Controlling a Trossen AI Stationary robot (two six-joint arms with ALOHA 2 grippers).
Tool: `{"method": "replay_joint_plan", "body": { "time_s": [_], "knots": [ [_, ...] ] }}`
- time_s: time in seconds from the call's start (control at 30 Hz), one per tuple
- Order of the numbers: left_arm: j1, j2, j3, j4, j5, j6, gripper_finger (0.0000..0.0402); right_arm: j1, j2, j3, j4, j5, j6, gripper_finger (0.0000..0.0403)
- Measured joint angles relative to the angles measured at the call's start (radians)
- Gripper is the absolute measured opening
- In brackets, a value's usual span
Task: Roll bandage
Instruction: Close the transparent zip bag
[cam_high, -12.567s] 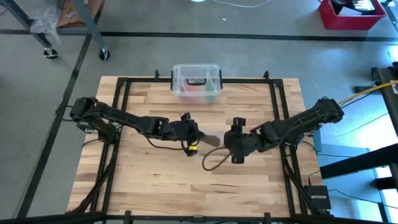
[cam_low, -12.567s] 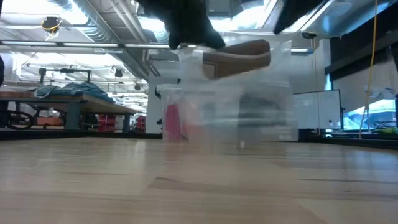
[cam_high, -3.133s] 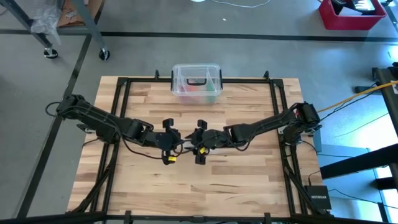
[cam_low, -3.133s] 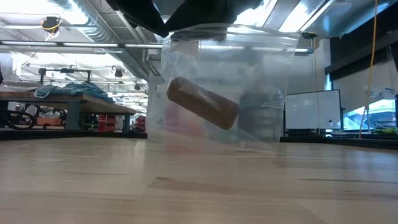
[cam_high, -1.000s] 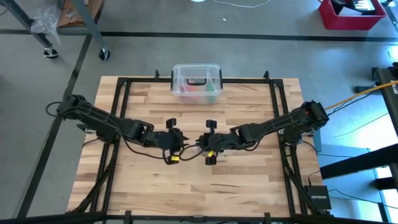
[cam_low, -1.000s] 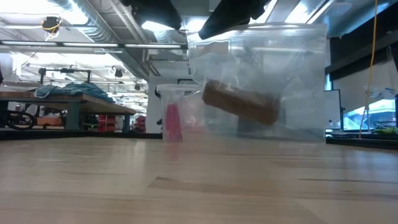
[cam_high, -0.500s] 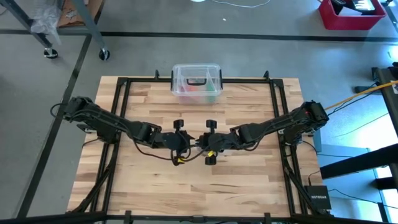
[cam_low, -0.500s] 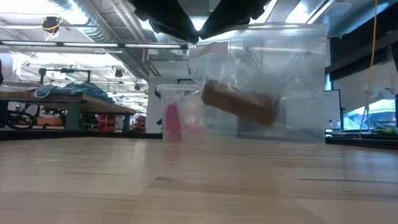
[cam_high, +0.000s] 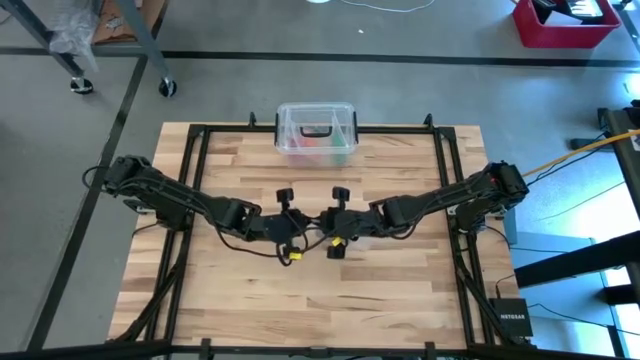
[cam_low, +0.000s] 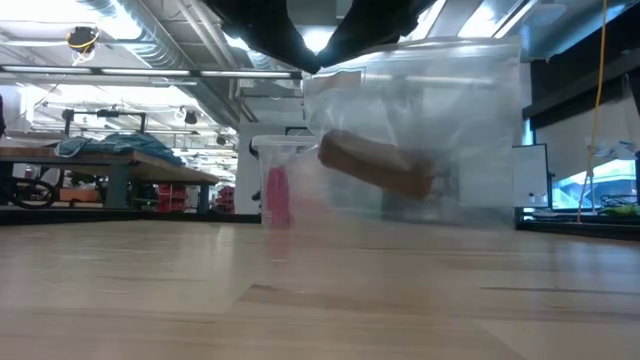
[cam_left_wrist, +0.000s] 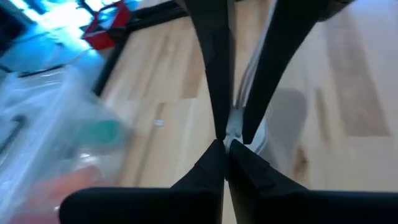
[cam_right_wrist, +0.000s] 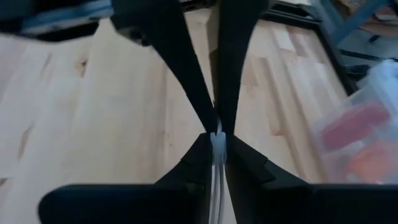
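A light wooden plank surface (cam_high: 400, 290) with a black frame along its edges fills the middle of the high view. At its upper middle, against the far edge, a clear plastic box (cam_high: 316, 134) with a black handle stands on it, holding reddish and green contents. In the low view the box (cam_low: 275, 180) shows around the centre
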Motion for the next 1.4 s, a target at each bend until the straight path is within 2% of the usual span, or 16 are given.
{"method": "replay_joint_plan", "body": {
  "time_s": [0.2, 0.43, 0.63, 1.4],
  "knots": [
    [-0.010, 0.000, 0.000, -0.002, -0.080, -0.024, 0.0001, 0.001, 0.000, 0.001, -0.001, 0.040, 0.059, 0.0040],
    [-0.008, 0.000, 0.000, -0.027, -0.109, -0.030, 0.0001, 0.003, -0.017, 0.001, -0.053, 0.055, 0.085, 0.0040],
    [-0.007, 0.000, 0.001, -0.071, -0.160, -0.052, 0.0000, 0.004, -0.072, 0.001, -0.168, 0.055, 0.130, 0.0040],
    [-0.006, -0.001, 0.001, -0.164, -0.184, -0.087, 0.0000, 0.005, -0.262, 0.001, -0.678, -0.033, 0.317, 0.0040]
  ]
}}
